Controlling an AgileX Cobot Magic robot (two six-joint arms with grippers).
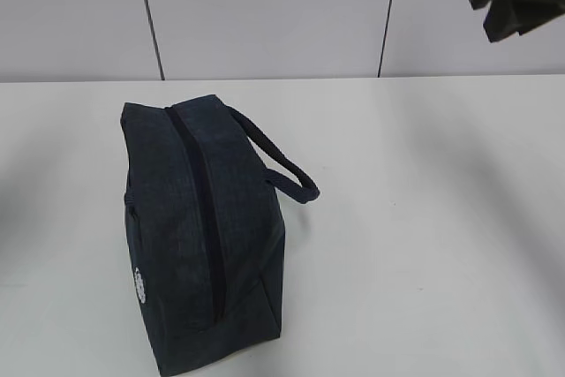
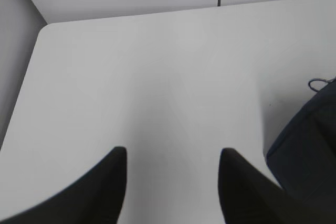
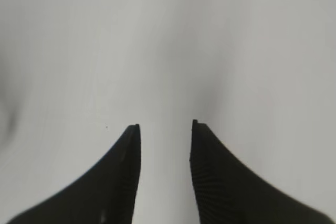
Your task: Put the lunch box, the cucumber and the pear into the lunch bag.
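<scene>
The lunch bag (image 1: pixel 201 236) sits zipped with no food in view, so packing looks finished; the left gripper (image 2: pixel 173 153) and right gripper (image 3: pixel 165 126) hang spread, holding nothing.

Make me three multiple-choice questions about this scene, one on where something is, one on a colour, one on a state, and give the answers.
1. Where does the bag sit in the exterior view?
A. left of the middle of the table
B. far right edge
C. hanging from an arm

2. What colour is the bag's small round logo?
A. red
B. white
C. yellow

3. How is the left end effector?
A. shut on the bag's handle
B. shut on a pear
C. open, holding nothing

Answers:
1. A, the bag rests on the table's left half.
2. B, the logo shows white against the dark navy fabric.
3. C, the left wrist view shows its fingers apart over bare table.
</scene>
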